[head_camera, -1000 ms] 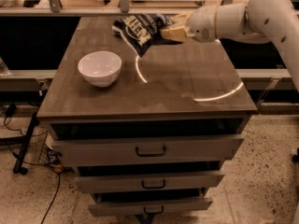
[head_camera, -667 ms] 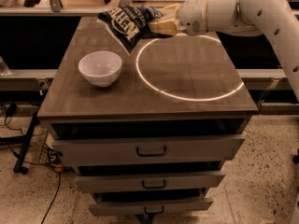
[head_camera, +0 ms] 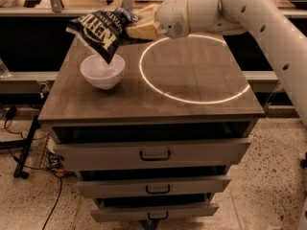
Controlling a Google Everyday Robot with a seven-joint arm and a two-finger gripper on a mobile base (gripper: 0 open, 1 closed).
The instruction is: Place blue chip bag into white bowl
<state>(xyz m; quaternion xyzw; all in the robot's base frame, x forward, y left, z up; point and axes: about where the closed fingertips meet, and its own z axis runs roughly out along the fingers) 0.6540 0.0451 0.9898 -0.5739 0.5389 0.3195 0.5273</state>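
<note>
The gripper (head_camera: 130, 27) was positioned above the rear left part of the cabinet top (head_camera: 192, 87), with its tan fingers (head_camera: 144, 30) clamped on the right end of the blue chip bag (head_camera: 98, 31). The bag was held clear of the surface and tilted, with its lower corner pointed down over the opening of the white bowl (head_camera: 102, 75). Contact between corner and bowl could not be determined. The bowl was set upright on the left side of the top. A ring of light (head_camera: 192, 101) was cast on the surface just right of the bowl.
</note>
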